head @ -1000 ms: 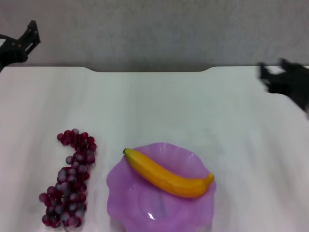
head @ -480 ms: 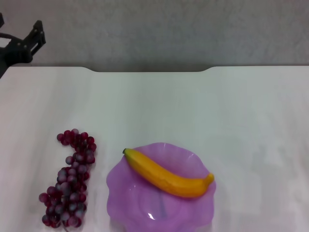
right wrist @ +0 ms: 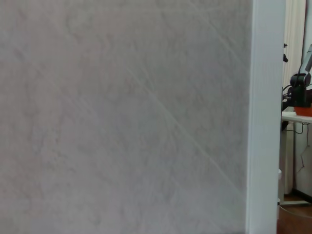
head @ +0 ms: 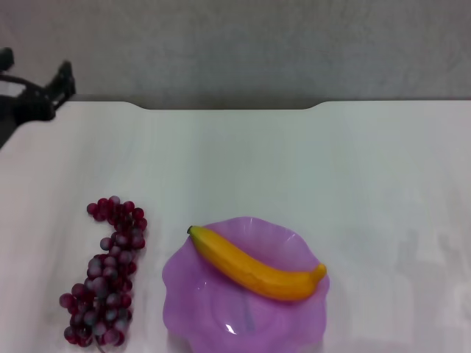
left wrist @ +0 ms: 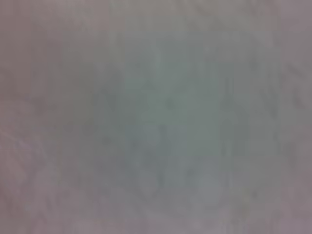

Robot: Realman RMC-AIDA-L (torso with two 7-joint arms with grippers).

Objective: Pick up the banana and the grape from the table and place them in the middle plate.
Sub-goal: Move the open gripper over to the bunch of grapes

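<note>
The yellow banana (head: 254, 265) lies across the purple scalloped middle plate (head: 195, 305) near the table's front edge. Left of the plate, the bunch of dark red grapes (head: 107, 272) rests on the white table (head: 294, 169), a little apart from the rim. My left gripper (head: 35, 72) hovers open at the table's far left corner, well away from the grapes and holding nothing. The right gripper is out of view. The left wrist view is filled by a plain grey surface. The right wrist view has a grey wall and no task objects.
The table's far edge has a shallow notch (head: 228, 107) against the grey wall. In the right wrist view a white wall edge (right wrist: 265, 117) stands beside a distant room.
The right arm, seen at the far right a second ago, has withdrawn out of view. My left gripper has dropped slightly lower and moved a little rightward at the far left corner.
</note>
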